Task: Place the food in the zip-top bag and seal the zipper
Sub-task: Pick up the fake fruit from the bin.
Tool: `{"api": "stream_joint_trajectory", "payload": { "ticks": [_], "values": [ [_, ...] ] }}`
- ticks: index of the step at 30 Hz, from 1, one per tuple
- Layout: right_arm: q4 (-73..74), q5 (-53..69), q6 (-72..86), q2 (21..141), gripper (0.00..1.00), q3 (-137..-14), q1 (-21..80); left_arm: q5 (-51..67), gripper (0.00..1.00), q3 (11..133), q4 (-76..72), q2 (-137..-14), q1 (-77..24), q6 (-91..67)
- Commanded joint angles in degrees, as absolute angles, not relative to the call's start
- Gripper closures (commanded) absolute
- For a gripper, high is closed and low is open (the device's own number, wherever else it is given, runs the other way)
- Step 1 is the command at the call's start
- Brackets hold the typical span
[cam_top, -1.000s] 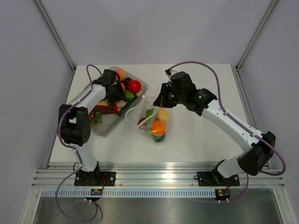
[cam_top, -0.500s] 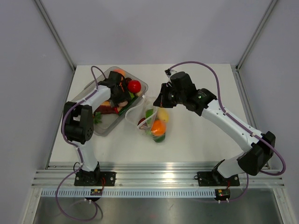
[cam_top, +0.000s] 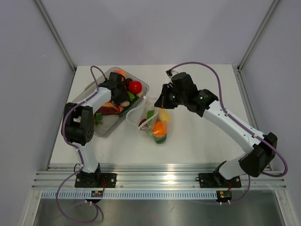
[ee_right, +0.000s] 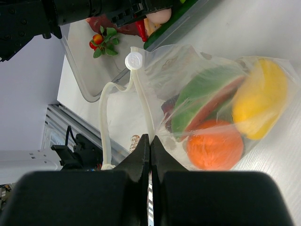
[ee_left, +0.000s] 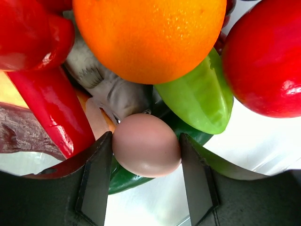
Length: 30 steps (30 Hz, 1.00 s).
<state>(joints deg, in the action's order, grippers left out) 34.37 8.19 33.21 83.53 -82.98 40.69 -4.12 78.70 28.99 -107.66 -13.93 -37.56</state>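
Note:
My left gripper (cam_top: 123,100) is down in the rigid clear tray (cam_top: 106,127), among the food. In the left wrist view its two fingers (ee_left: 96,179) touch both sides of a peach-pink egg-shaped piece (ee_left: 146,146). An orange (ee_left: 148,35), a red tomato (ee_left: 265,56), a green pepper (ee_left: 200,96) and a red chili (ee_left: 51,108) lie around it. The zip-top bag (cam_top: 154,121) lies mid-table, holding orange (ee_right: 215,144), yellow (ee_right: 259,99) and green (ee_right: 202,92) pieces. My right gripper (ee_right: 150,139) is shut on the bag's mouth edge, beside the whitish zipper strip (ee_right: 142,101), and the mouth stands open.
The tray sits at the back left, still holding several pieces including a red tomato (cam_top: 135,86). A small sprig of berries with leaves (ee_right: 104,38) lies in the tray's near part. The table's side rails stand left and right.
My left gripper moved slightly down and sideways in the pile near the tomato, and now brackets the peach-pink piece. The right arm and the bag have not moved.

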Motion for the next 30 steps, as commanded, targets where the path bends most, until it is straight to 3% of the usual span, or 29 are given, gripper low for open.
{"api": "stream_joint_trajectory", "payload": {
  "ticks": [1,18,30],
  "values": [
    [33.5,8.5,32.7,82.7,1.0,-84.4,41.2,-7.3,0.55,77.8,27.0,-104.1,-14.2,-37.0],
    [31.9,9.4,33.1,84.2,1.0,-84.5,41.2,-3.4,0.6,77.1,37.5,-77.3,-18.5,-28.8],
    [30.6,10.5,33.7,85.3,1.0,-84.7,41.2,4.0,0.6,73.0,37.4,-66.1,-31.6,-31.1]
  ]
}}
